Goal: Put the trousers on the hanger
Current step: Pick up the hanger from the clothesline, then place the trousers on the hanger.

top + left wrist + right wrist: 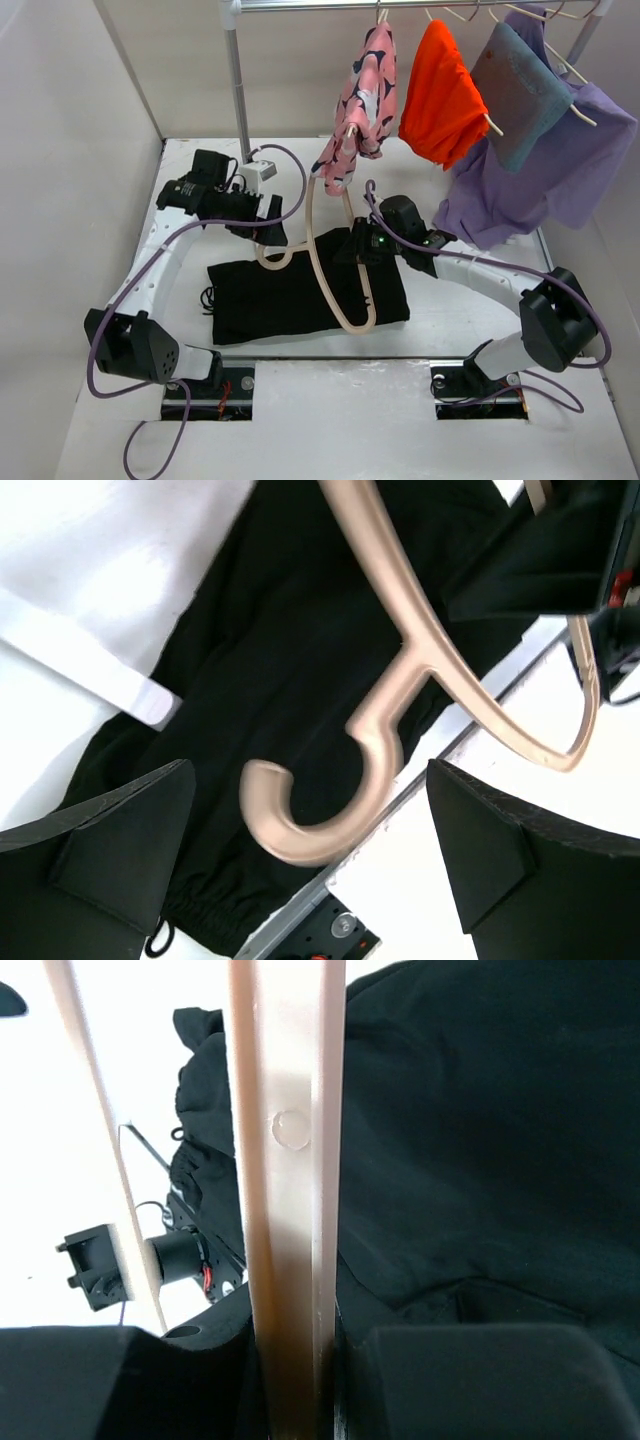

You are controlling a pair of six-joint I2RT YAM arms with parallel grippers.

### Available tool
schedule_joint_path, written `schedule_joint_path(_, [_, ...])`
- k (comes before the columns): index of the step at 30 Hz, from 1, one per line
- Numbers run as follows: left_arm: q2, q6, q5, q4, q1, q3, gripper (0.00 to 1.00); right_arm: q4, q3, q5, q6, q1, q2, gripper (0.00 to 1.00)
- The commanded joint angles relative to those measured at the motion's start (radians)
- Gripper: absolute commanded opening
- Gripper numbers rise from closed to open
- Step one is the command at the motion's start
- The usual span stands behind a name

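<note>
White walls (60, 150), metal clothes rail (237, 90)

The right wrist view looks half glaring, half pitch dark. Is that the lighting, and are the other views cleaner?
Right wrist view: the white table is blown out, the black fabric trousers lose nearly all detail, the pale beige plastic hanger sits close and soft. Left wrist view: same glare on the table. Top external view: even light, sharp.

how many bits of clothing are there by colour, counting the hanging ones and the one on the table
black trousers: 1
pink patterned garment: 1
orange garment: 1
teal garment: 1
purple garment: 1
total: 5
</note>
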Motion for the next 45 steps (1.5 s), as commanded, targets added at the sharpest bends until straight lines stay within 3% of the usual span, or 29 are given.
schedule_joint_path(1, [-0.008,0.072,0.045,-0.008,-0.011,-0.027,1.0,0.055,0.059,-0.02,-0.026,0.006,-0.01,0.0])
schedule_joint_path(5, [0.044,0.181,0.0,-0.029,0.037,-0.038,0.98,0.055,0.059,-0.02,-0.027,0.006,-0.01,0.0])
schedule_joint_path(11, [0.169,0.411,0.135,-0.221,0.046,0.033,0.95,0.068,0.069,-0.029,-0.027,0.015,0.019,0.0])
schedule_joint_path(13, [0.187,0.448,0.193,-0.258,0.046,0.045,0.88,0.08,0.079,-0.029,-0.017,0.015,0.033,0.0])
schedule_joint_path(17, [0.21,0.457,0.194,-0.258,0.023,0.045,0.44,0.118,0.079,-0.029,-0.005,0.024,0.072,0.0])
schedule_joint_path(18, [0.21,0.458,0.184,-0.258,0.012,0.036,0.09,0.13,0.079,-0.029,0.004,0.024,0.097,0.0])
schedule_joint_path(19, [0.21,0.458,0.167,-0.258,0.012,0.036,0.0,0.131,0.088,-0.029,0.004,0.024,0.108,0.0])
schedule_joint_path(22, [0.21,0.423,0.144,-0.258,0.012,0.062,0.0,0.131,0.106,-0.044,0.004,0.034,0.172,0.0])
schedule_joint_path(23, [0.21,0.401,0.099,-0.258,0.021,0.073,0.0,0.114,0.115,-0.053,0.004,0.044,0.191,0.06])
schedule_joint_path(24, [0.219,0.383,0.071,-0.258,0.021,0.087,0.0,0.068,0.126,-0.062,0.004,0.044,0.208,0.17])
schedule_joint_path(25, [0.219,0.361,0.04,-0.258,0.021,0.106,0.0,0.045,0.135,-0.063,-0.013,0.044,0.219,0.43])
schedule_joint_path(26, [0.229,0.315,-0.03,-0.246,0.03,0.107,0.0,0.022,0.135,-0.05,-0.022,0.053,0.219,0.53])
schedule_joint_path(29, [0.252,0.292,-0.116,-0.255,0.031,0.119,0.0,-0.059,0.102,0.032,-0.04,0.053,0.153,0.72])
schedule_joint_path(34, [0.292,0.252,-0.213,-0.255,0.031,0.093,0.0,-0.297,0.092,0.205,-0.056,0.044,0.046,0.81])
schedule_joint_path(35, [0.305,0.24,-0.225,-0.255,0.031,0.081,0.0,-0.334,0.105,0.238,-0.045,0.034,0.03,0.86])
schedule_joint_path(39, [0.336,0.252,-0.195,-0.255,0.031,0.081,0.0,-0.493,0.105,0.417,0.024,-0.003,-0.017,0.91])
schedule_joint_path(45, [0.371,0.303,-0.121,-0.255,0.031,0.081,0.0,-0.495,0.076,0.496,0.02,-0.112,0.071,0.93])
